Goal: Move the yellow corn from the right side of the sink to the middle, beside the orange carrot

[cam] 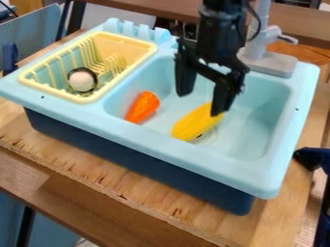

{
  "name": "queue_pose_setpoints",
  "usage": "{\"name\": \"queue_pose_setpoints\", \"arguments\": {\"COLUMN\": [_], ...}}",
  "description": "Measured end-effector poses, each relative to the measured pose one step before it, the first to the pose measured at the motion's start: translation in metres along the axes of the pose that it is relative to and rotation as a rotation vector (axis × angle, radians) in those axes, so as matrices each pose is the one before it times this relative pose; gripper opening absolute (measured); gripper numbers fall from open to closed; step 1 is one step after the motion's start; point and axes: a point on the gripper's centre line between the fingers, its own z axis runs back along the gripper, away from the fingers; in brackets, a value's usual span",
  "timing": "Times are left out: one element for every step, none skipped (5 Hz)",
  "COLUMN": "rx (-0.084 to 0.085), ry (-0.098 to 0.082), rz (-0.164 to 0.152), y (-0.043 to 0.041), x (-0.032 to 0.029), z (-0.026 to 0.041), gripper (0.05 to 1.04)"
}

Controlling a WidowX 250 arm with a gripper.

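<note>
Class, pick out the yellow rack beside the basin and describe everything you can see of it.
The yellow rack looks like molded plastic: a roughly rectangular basket with rounded corners, a smooth raised rim, slotted sides and rows of upright prongs inside. It sits upright, set into the light blue sink unit beside the basin, on the picture's left. A whitish round thing with a dark edge lies in it, near the front. The gripper is apart from it, over the basin.

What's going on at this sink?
A robot arm's tool hangs over the basin of a light-blue toy sink, fingers apart and holding nothing. One fingertip is at the upper end of a yellow piece; whether they touch, I can't tell. An orange piece lies in the basin too, and a pale round item sits in the yellow rack.
</note>
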Motion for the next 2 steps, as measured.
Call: {"name": "queue_pose_setpoints", "arguments": {"rx": [0.0668,-0.0049], "ry": [0.0161,0.0249], "rz": [0.0331,0.0084], "y": [0.01099,0.00093], "x": [-0.01326,-0.01151], "z": [0.02033,0.01191], "gripper": [1.000,1.000]}}
